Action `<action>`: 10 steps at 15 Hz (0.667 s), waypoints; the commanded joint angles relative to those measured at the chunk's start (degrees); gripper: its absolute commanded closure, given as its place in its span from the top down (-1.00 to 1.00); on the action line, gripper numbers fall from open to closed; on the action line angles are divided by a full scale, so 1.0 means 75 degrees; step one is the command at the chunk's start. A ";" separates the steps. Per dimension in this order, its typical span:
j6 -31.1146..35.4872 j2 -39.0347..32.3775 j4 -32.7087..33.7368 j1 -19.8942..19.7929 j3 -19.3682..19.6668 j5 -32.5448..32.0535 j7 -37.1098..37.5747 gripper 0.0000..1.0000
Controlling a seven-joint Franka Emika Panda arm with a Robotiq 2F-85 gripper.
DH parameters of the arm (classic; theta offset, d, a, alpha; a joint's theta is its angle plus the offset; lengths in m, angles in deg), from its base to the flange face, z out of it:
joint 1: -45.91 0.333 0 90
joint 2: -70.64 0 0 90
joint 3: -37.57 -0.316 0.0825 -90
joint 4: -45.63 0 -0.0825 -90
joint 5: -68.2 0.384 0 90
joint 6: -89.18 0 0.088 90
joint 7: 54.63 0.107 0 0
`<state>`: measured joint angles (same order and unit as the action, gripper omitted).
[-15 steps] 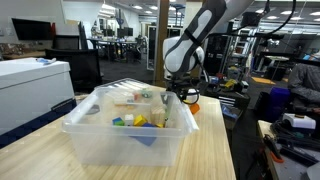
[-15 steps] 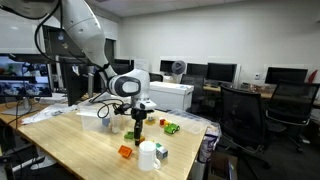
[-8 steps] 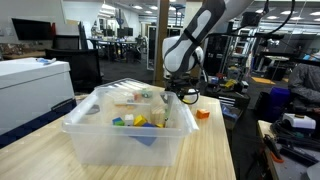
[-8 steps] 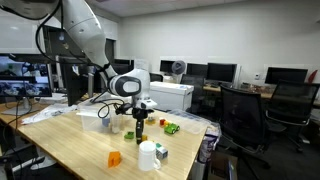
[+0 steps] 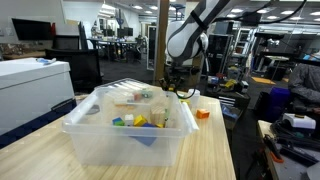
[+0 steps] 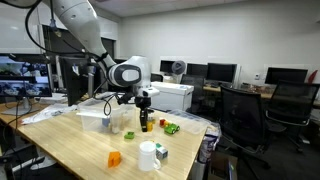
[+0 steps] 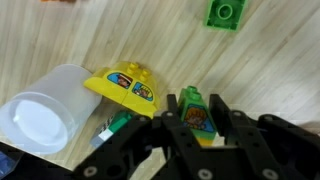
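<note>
We see the gripper (image 7: 198, 108) with jaws clamped on the block (image 7: 200, 120) over the table (image 7: 270, 60), the dome (image 7: 125, 85) at ten o'clock, and judge the block light, rigid, slippery plastic, best pinched across its flat sides.

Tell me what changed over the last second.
The jaws closed on the yellow-green toy block and the gripper rose with it. The orange block shifted away from the gripper, then lay still. The clear bin, white cup and green block stayed put.
</note>
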<state>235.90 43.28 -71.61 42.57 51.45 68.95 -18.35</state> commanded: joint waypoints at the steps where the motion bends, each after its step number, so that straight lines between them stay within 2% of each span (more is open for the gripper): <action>1: -0.0278 0.0986 -0.0583 0.0010 0.0033 0.0156 -0.0144 -0.77; 6: -0.0747 0.2369 -0.0870 -0.0151 -0.0126 0.0428 -0.0239 -0.77; 10: -0.1187 0.2930 -0.0956 -0.0198 -0.0279 0.0616 -0.0292 -0.77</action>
<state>228.79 61.60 -76.47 42.24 50.96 71.55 -18.35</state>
